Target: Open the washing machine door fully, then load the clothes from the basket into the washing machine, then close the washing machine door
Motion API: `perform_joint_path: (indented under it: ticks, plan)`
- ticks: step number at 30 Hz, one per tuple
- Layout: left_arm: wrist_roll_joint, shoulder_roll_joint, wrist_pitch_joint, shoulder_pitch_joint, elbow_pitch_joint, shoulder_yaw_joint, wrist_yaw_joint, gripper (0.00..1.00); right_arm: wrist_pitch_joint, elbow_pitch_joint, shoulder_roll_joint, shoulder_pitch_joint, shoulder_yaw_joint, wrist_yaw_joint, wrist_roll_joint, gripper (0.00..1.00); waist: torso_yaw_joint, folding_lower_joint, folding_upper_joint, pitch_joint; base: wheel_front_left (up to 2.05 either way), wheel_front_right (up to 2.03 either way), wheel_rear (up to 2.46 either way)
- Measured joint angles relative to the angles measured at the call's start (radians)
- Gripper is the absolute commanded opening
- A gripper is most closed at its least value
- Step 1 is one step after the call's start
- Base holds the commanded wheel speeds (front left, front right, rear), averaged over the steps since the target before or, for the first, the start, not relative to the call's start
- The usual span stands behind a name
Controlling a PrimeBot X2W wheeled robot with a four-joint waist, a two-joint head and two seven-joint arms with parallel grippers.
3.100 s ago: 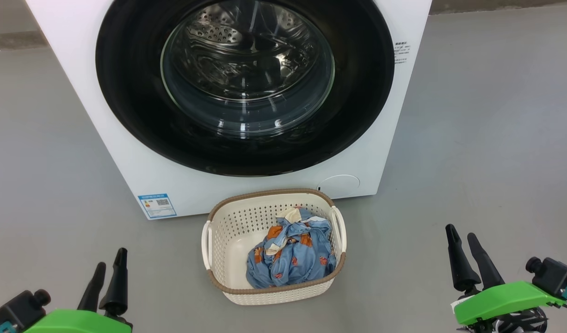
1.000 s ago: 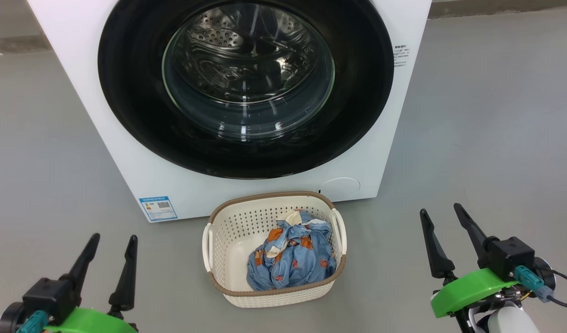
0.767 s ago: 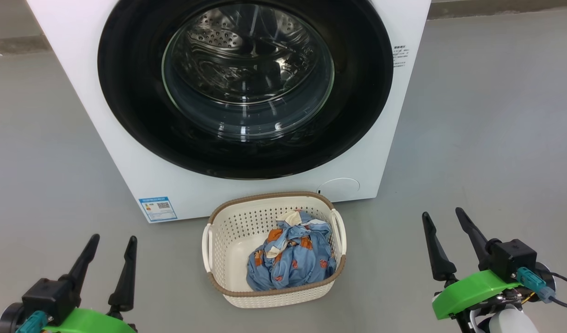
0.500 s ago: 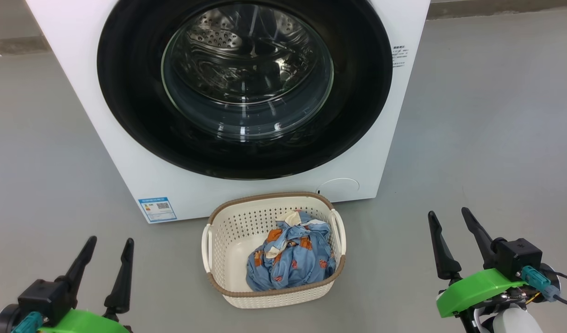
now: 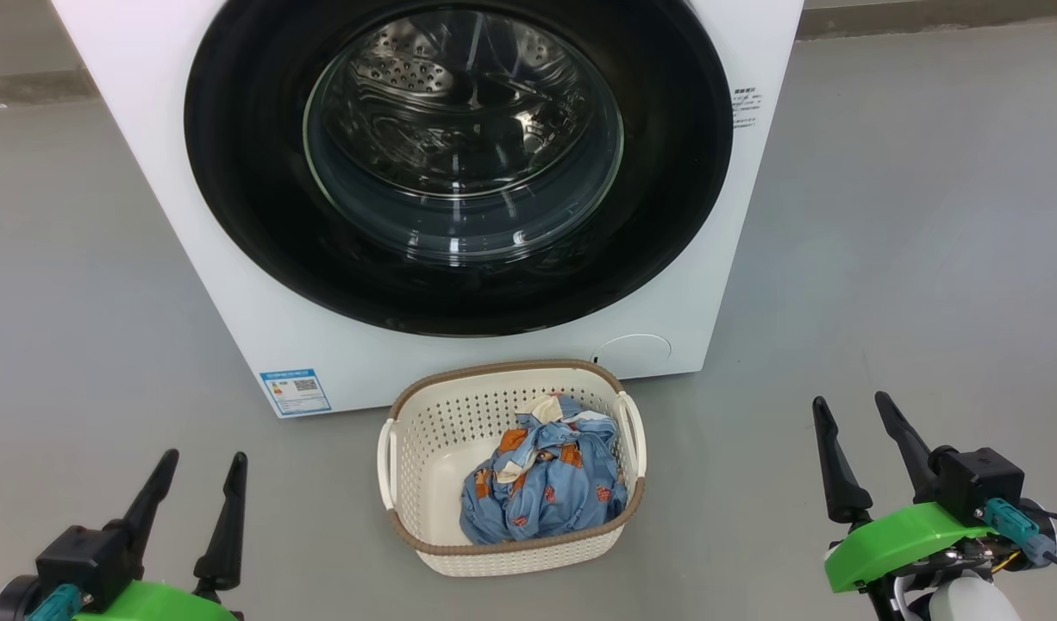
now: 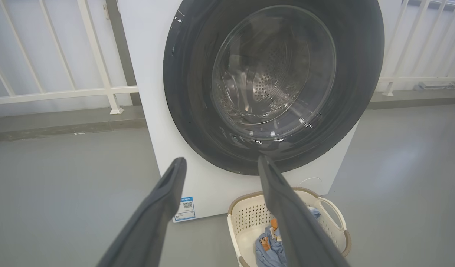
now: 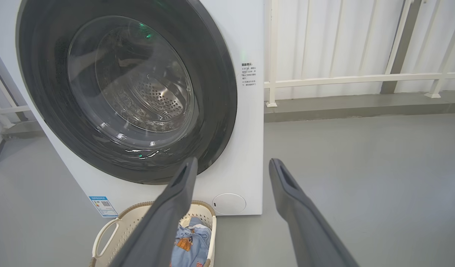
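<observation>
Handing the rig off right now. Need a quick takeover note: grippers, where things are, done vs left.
Grippers: the left gripper is open and empty, low at the left. The right gripper is open and empty, low at the right.
Things: the washing machine door is shut on the washing machine. The clothes lie bundled in the basket, which stands on the floor just in front of the machine.
Done: nothing yet.
Left: open the door fully, load the clothes, close the door.
</observation>
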Motion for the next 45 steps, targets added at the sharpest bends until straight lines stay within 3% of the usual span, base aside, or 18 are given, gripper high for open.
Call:
perform_joint_path:
  ticks: [32,45]
  plan:
    - [0.01,0.002,0.0,-0.001,-0.006,0.008,0.0,1.0,0.0,-0.005,0.0,0.0,-0.004,0.0,-0.019,1.0,0.01,0.0,0.0,-0.002,0.01,0.01,-0.01]
    - [0.016,0.005,0.0,-0.001,-0.015,0.011,0.0,1.0,0.0,-0.01,0.002,0.0,-0.019,0.0,-0.022,1.0,0.015,0.0,0.0,0.002,0.7,0.7,-1.39]
